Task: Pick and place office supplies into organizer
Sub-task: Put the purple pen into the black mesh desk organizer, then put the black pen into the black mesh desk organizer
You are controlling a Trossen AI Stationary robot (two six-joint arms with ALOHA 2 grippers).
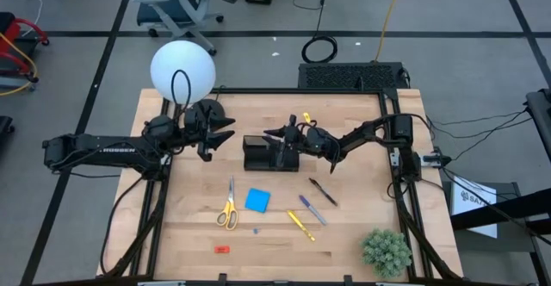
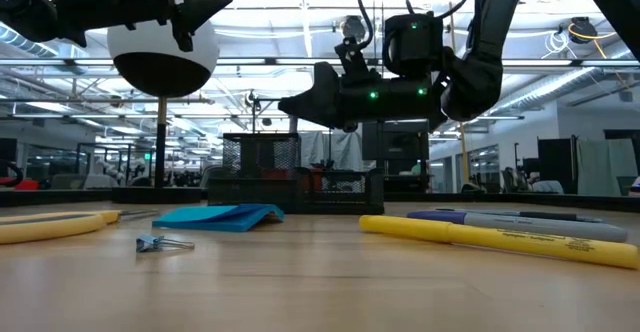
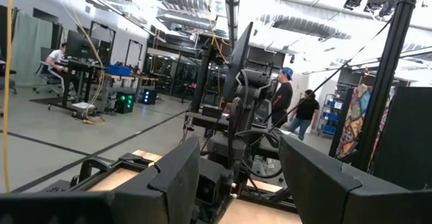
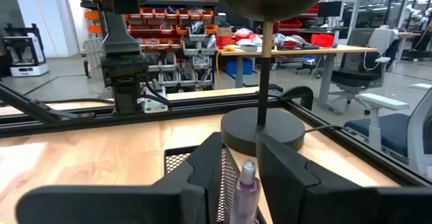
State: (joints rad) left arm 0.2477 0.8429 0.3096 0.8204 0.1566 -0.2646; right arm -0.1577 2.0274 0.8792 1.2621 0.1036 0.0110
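Most of the supplies lie loose on the table yet, by my count: the yellow-handled scissors [image 1: 228, 210], the blue pad [image 1: 256, 201], a black pen [image 1: 323, 191], a purple-grey pen [image 1: 312, 209], a yellow pen [image 1: 300, 225] and a little red piece [image 1: 222, 249] near the front edge. A small binder clip [image 2: 152, 243] sits on the wood too. So I'd judge the job barely begun, with six or so items left to carry.

The black mesh organizer [image 1: 258, 153] stands toward the back of the table, between the two arms and just in front of the lamp base [image 4: 262, 130]. It is a low, dark, rectangular tray; its wire mesh wall shows plainly from table height.

The right gripper [image 4: 232, 177] hangs directly over the organizer with a pale purple marker [image 4: 246, 185] standing upright between its fingers. Whether those fingers are gripping it or letting go, I cannot tell.

The left gripper [image 1: 220, 137] waits beside the organizer, near the lamp, fingers spread and holding nothing.
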